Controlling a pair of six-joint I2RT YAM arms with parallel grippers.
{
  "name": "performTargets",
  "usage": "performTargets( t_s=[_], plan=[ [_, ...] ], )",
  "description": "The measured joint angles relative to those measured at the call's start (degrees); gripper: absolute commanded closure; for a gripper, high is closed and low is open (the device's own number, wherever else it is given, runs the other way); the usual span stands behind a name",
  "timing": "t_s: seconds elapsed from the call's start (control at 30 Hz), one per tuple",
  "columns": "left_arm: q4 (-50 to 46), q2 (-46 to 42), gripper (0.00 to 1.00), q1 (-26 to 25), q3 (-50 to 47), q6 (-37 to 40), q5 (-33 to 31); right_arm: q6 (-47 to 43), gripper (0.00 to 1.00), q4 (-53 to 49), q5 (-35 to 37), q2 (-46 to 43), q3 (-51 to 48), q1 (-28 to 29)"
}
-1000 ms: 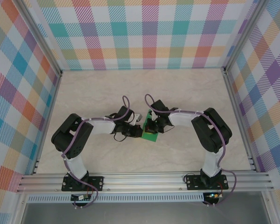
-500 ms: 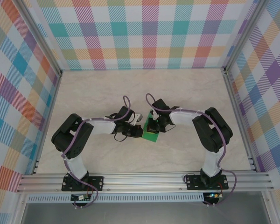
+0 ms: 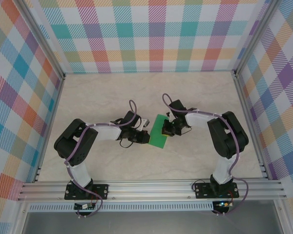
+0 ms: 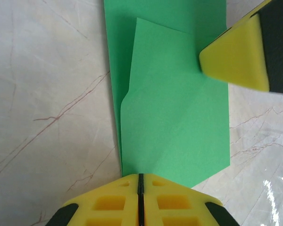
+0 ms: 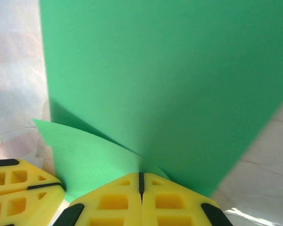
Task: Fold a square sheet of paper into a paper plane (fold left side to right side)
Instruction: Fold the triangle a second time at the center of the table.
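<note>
Both clenched: left hand (image 4: 139,178) on one edge of the square sheet of paper (image 3: 156,140); right hand (image 5: 141,175) on its folded-over flap; anchor left, press flap flat to crease it.

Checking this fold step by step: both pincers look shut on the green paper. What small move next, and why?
Probably the right pincer should slide slightly rightward over the folded layer and press it flat. The left pincer is shut on another edge of the square sheet of paper, anchoring it, while the folded sheet lies nearly flat under the right pincer's closed tips.
</note>
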Motion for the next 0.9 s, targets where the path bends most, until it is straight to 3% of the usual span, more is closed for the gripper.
performTargets(
  t_s=[0.3, 0.9],
  plan=[
    [0.04, -0.11, 0.90, 0.00, 0.00, 0.02, -0.17, -1.99, 1.00, -1.05, -0.66, -0.70, -0.79, -3.82],
    [-1.60, -5.20, 0.88, -0.33, -4.42, 0.63, -3.45, -3.45, 1.00, -1.40, -1.14, -0.70, -0.79, -4.94]
  ],
)
